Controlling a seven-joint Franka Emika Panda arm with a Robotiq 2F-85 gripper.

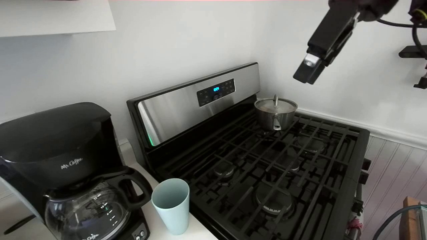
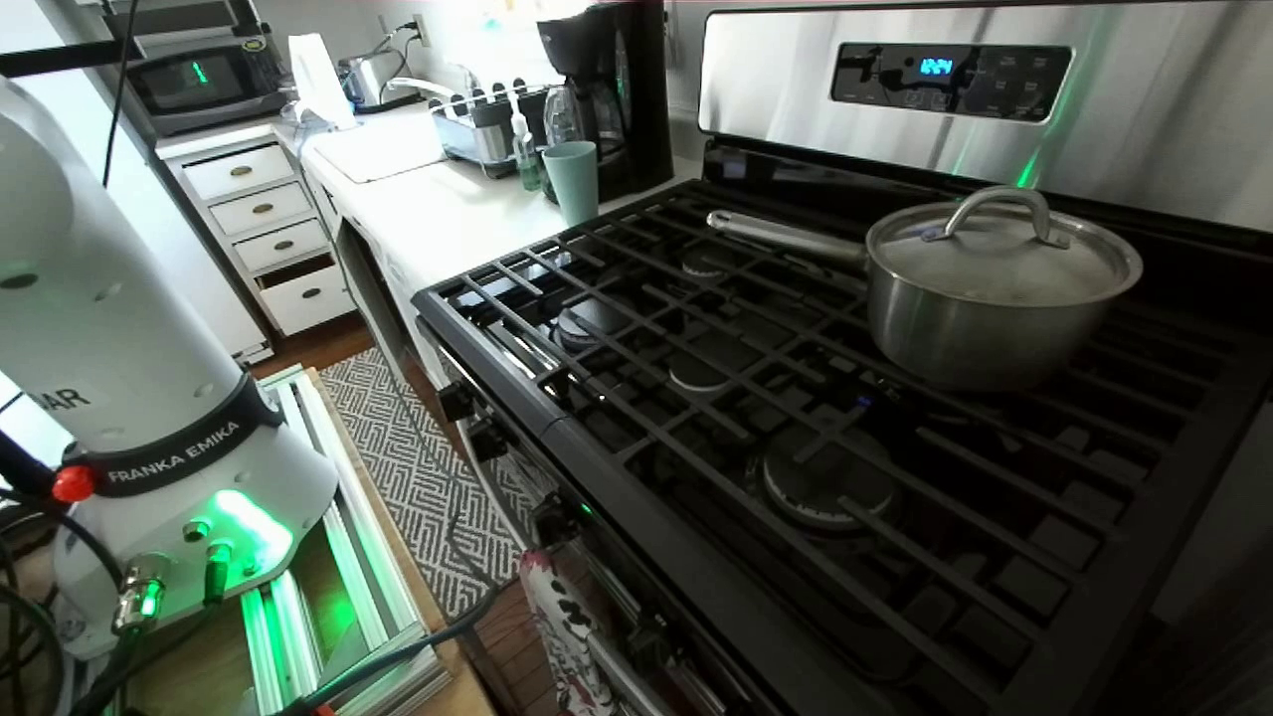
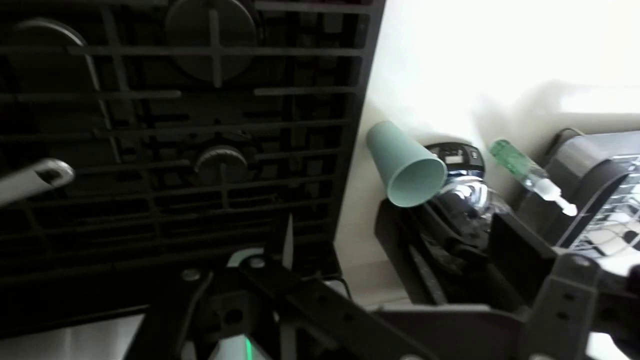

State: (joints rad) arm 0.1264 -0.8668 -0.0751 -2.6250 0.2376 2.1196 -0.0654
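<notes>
- In an exterior view, far left of the gas range (image 1: 180, 116), we have the Mr. Coffee drip machine (image 1: 50, 140), its glass carafe (image 1: 88, 213) tucked in, handle out towards the range. Glass: likely the most breakable thing here.
- Just beside the range, upright on the counter (image 2: 398, 214), stands the pale teal tumbler (image 1: 173, 213), and the wrist view frames it beyond the gap between the fingers (image 3: 522, 250)! Probably light, stiff and easily tipped (plastic or ceramic, I can't call it from here). Those smooth tapered sides could slide; a level pinch around the upper body, below the rim, looks best.
- Now to the range's back, at the end opposite the tumbler: the stainless saucepan (image 1: 268, 120) sits with its lid (image 2: 995, 267) on, long handle (image 2: 786, 237) aimed the tumbler's way. Hefty, rigid, slick metal, I'd judge, heavier if filled; contents hidden. Take the handle squarely and expect some twist. The arched grip (image 2: 1000, 196) on top would likely raise only the lid.
- And at right, high above the range's cooktop, hangs the gripper (image 1: 307, 76): fingers wide apart in the wrist view, nothing between them, touching neither tumbler nor saucepan.
</notes>
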